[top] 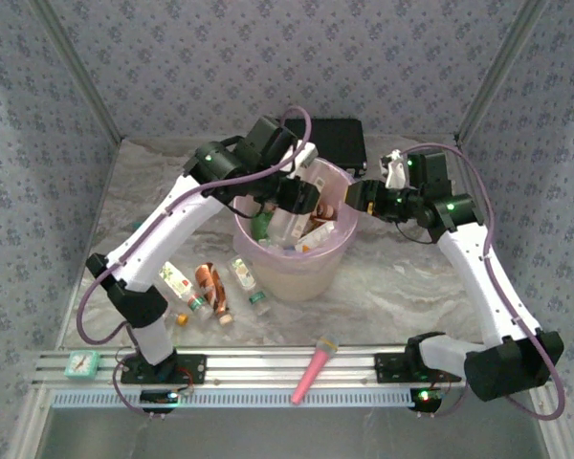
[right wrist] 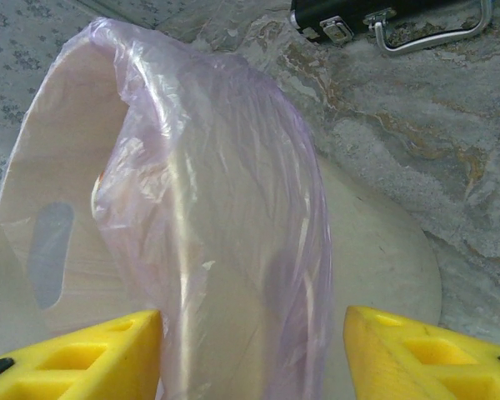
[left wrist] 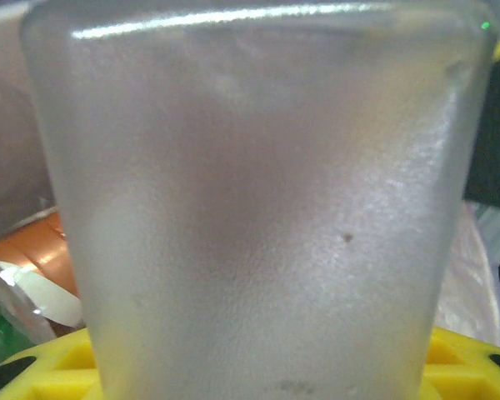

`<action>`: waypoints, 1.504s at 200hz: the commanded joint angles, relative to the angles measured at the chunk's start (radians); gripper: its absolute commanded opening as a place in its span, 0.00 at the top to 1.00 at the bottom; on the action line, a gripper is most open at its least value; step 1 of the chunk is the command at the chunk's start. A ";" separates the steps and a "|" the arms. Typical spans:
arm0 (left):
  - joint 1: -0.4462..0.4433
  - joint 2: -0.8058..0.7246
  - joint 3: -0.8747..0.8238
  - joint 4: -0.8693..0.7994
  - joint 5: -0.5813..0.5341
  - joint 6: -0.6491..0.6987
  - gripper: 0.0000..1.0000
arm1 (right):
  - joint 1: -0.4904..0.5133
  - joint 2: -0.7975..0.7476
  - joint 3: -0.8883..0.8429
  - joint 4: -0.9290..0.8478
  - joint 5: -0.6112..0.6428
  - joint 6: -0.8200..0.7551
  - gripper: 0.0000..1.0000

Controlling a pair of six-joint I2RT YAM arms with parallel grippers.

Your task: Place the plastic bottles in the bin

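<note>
— Fingers [left wrist: 54, 375] on the left gripper [top: 301, 201]: what are they doing?

— Yellow pads sit on either side of a frosted plastic bottle [left wrist: 250, 217] and hold it, close up against the wrist camera. From above, that gripper hangs over the mouth of the bin [top: 268, 277]. Low at the left of the wrist view, an orange-brown bottle [left wrist: 25, 250] lies underneath.

— And the right gripper [top: 356, 196]?

— Its fingers [right wrist: 75, 358] stand apart, astride the bin's right rim, with the pink bag liner [right wrist: 233, 208] between them. One pad touches the plastic and the other shows a narrow gap, so nothing is clamped.

— Where are the other bottles?

— Several lie inside the bin, among them a green bottle [top: 263, 225]. Three lie on the marbled table [top: 411, 277] just left of the bin: a white-labelled bottle [top: 177, 282], a brown bottle [top: 213, 287] beside it, and a clear bottle [top: 244, 273] nearest the bin wall.

— Anything else around?

— A black case [top: 337, 142] sits just behind the bin; the right wrist view shows its metal latch and handle. A pink microphone-shaped stick [top: 314, 368] lies across the rail [top: 268, 368] at the near edge, between the arm bases. A teal clock [top: 81, 361] rests at the rail's left end.
</note>
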 commanded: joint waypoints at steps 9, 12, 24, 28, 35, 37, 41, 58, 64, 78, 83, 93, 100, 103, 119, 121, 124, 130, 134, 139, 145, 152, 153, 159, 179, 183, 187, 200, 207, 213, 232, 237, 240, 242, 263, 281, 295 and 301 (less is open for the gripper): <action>-0.013 0.026 0.030 -0.108 0.029 0.067 0.54 | 0.001 0.008 -0.010 0.021 -0.017 -0.008 0.40; -0.014 0.029 0.031 -0.112 0.026 0.072 0.54 | 0.002 0.010 -0.011 0.021 -0.015 -0.009 0.40; -0.015 0.039 0.034 -0.117 0.032 0.083 0.51 | 0.002 0.013 -0.010 0.021 -0.010 -0.012 0.41; -0.016 0.041 0.035 -0.116 0.039 0.086 0.49 | 0.001 0.016 -0.010 0.021 -0.009 -0.012 0.41; -0.018 0.045 0.040 -0.116 0.049 0.091 0.43 | 0.002 0.018 -0.011 0.020 -0.007 -0.013 0.40; -0.018 0.047 0.043 -0.116 0.052 0.091 0.41 | 0.003 0.018 -0.010 0.020 -0.007 -0.013 0.40; -0.018 0.048 0.046 -0.113 0.058 0.094 0.32 | 0.003 0.018 -0.010 0.020 -0.008 -0.014 0.41; -0.019 0.041 0.052 -0.089 0.065 0.099 0.17 | 0.002 0.019 -0.009 0.020 -0.007 -0.015 0.41; -0.019 0.035 0.054 -0.076 0.068 0.101 0.13 | 0.003 0.020 -0.008 0.020 -0.005 -0.015 0.41; -0.018 0.016 0.053 -0.039 0.073 0.093 0.10 | 0.004 0.020 -0.008 0.020 -0.002 -0.016 0.41; -0.019 0.007 0.052 -0.024 0.074 0.089 0.10 | 0.004 0.020 -0.009 0.020 -0.001 -0.016 0.41; -0.019 -0.006 0.047 0.003 0.063 0.084 0.12 | 0.006 0.021 -0.008 0.021 -0.001 -0.016 0.41; -0.018 -0.011 0.046 0.014 0.043 0.080 0.15 | 0.006 0.022 -0.007 0.021 0.002 -0.016 0.41; -0.018 -0.013 0.045 0.021 0.036 0.079 0.17 | 0.006 0.024 -0.007 0.021 0.001 -0.017 0.41; -0.016 -0.014 0.016 0.054 0.020 0.064 0.29 | 0.007 0.024 -0.005 0.015 0.003 -0.020 0.41; -0.016 -0.014 0.010 0.059 0.022 0.060 0.31 | 0.007 0.024 -0.004 0.015 0.003 -0.021 0.41; -0.016 -0.013 0.002 0.064 0.027 0.055 0.33 | 0.007 0.023 -0.004 0.014 0.003 -0.021 0.41; -0.017 -0.009 -0.016 0.076 0.041 0.045 0.37 | 0.006 0.023 -0.002 0.011 0.005 -0.022 0.41; -0.017 -0.007 -0.029 0.084 0.050 0.038 0.39 | 0.007 0.021 -0.001 0.010 0.007 -0.024 0.41; -0.017 -0.003 -0.042 0.090 0.060 0.030 0.42 | 0.007 0.020 -0.001 0.008 0.008 -0.025 0.41; -0.018 0.002 -0.058 0.095 0.070 0.022 0.44 | 0.006 0.019 0.001 0.006 0.010 -0.025 0.41; -0.018 0.004 -0.082 0.106 0.082 0.010 0.47 | 0.006 0.018 0.002 0.003 0.011 -0.027 0.41; -0.018 0.003 -0.086 0.109 0.084 0.009 0.47 | 0.006 0.018 0.002 0.003 0.011 -0.028 0.41; -0.018 0.001 -0.111 0.125 0.096 -0.003 0.49 | 0.005 0.018 0.002 0.003 0.011 -0.029 0.41; -0.019 -0.009 -0.184 0.175 0.128 -0.034 0.52 | 0.006 0.019 0.003 0.003 0.011 -0.030 0.41; -0.019 -0.009 -0.191 0.176 0.127 -0.035 0.52 | 0.006 0.018 0.003 0.003 0.011 -0.030 0.41; -0.020 -0.011 -0.194 0.175 0.123 -0.036 0.52 | 0.006 0.018 0.004 0.004 0.011 -0.030 0.41; -0.019 -0.017 -0.189 0.164 0.100 -0.031 0.52 | 0.007 0.018 0.006 0.006 0.009 -0.029 0.41; -0.019 -0.022 -0.181 0.162 0.088 -0.028 0.52 | 0.008 0.018 0.009 0.006 0.007 -0.029 0.41; -0.017 -0.029 -0.173 0.160 0.080 -0.028 0.52 | 0.007 0.018 0.011 0.006 0.007 -0.029 0.41; -0.008 -0.054 -0.130 0.152 0.056 -0.027 0.46 | 0.009 0.018 0.019 0.006 0.008 -0.030 0.41; -0.004 -0.061 -0.119 0.148 0.046 -0.026 0.42 | 0.011 0.018 0.021 0.007 0.007 -0.029 0.41; -0.002 -0.067 -0.112 0.146 0.041 -0.025 0.39 | 0.011 0.018 0.021 0.006 0.007 -0.029 0.41; 0.001 -0.071 -0.109 0.145 0.037 -0.026 0.37 | 0.010 0.018 0.022 0.006 0.007 -0.029 0.41; 0.022 -0.131 -0.093 0.137 -0.003 -0.036 0.20 | 0.012 0.021 0.019 0.010 0.009 -0.030 0.40; 0.058 -0.200 -0.113 0.121 -0.034 -0.058 0.12 | 0.013 0.026 0.015 0.013 0.008 -0.032 0.40; 0.101 -0.264 -0.161 0.102 -0.072 -0.088 0.10 | 0.014 0.028 0.013 0.015 0.009 -0.032 0.40; 0.123 -0.299 -0.194 0.095 -0.092 -0.104 0.09 | 0.015 0.030 0.013 0.017 0.010 -0.032 0.40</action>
